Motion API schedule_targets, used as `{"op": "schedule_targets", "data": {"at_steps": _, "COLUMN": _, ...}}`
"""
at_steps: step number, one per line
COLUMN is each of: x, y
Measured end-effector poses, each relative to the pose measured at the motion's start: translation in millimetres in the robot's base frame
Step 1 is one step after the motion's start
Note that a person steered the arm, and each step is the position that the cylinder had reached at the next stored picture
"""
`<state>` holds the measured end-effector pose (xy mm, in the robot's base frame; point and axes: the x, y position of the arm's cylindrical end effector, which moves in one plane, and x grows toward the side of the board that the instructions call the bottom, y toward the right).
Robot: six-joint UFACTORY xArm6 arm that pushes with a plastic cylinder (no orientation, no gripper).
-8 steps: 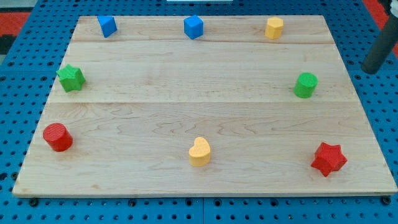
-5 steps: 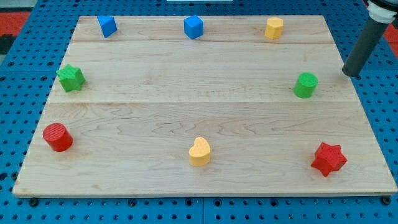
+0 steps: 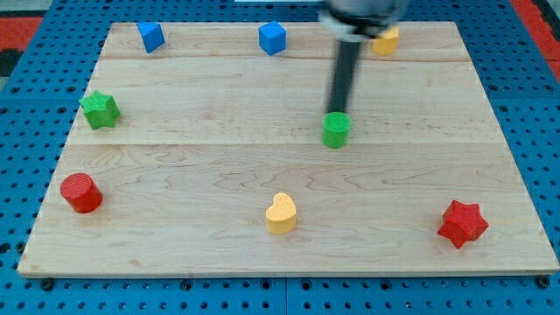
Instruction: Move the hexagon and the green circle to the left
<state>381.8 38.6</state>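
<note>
Nearest the view's bottom edge of the wooden board (image 3: 175, 254), the yellow heart (image 3: 281, 213) sits a little left of centre. The red star (image 3: 462, 223) lies toward the bottom right corner, and the red cylinder (image 3: 80, 192) stands toward the bottom left corner, close to the left edge.

Further up, the green circle (image 3: 335, 129) rests near the middle of the board, slightly to the right of centre and well apart from every other block. My tip (image 3: 337, 112) comes down at the top side of this green block, touching it or just beside it; the blur of the rod makes the exact contact hard to tell. The rod rises straight toward the view's top edge and carries nothing, being a bare pushing rod with no jaws to open or close.

At about the same depth, the green star (image 3: 101, 109) sits by the left edge.

Along the top edge stand three blocks: a blue triangle (image 3: 150, 36) near the top left corner, a blue cube (image 3: 272, 38) about midway, and the yellow hexagon (image 3: 386, 39) to the right, partly hidden behind the arm's blurred body. The board lies on a blue pegboard bench (image 3: 26, 289).
</note>
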Motion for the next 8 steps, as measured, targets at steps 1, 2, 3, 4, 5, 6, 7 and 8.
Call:
{"op": "schedule_targets", "data": {"at_steps": 1, "x": -51, "y": 148}}
{"op": "schedule_targets", "data": {"at_steps": 2, "x": -102, "y": 234}}
{"op": "schedule_targets", "data": {"at_steps": 3, "x": -179, "y": 223}}
{"op": "schedule_targets", "data": {"at_steps": 4, "x": -160, "y": 144}}
{"op": "schedule_targets", "data": {"at_steps": 5, "x": -125, "y": 20}}
{"op": "schedule_targets", "data": {"at_steps": 6, "x": -107, "y": -46}}
{"op": "schedule_targets", "data": {"at_steps": 7, "x": -107, "y": 10}}
{"op": "schedule_targets", "data": {"at_steps": 8, "x": -106, "y": 105}}
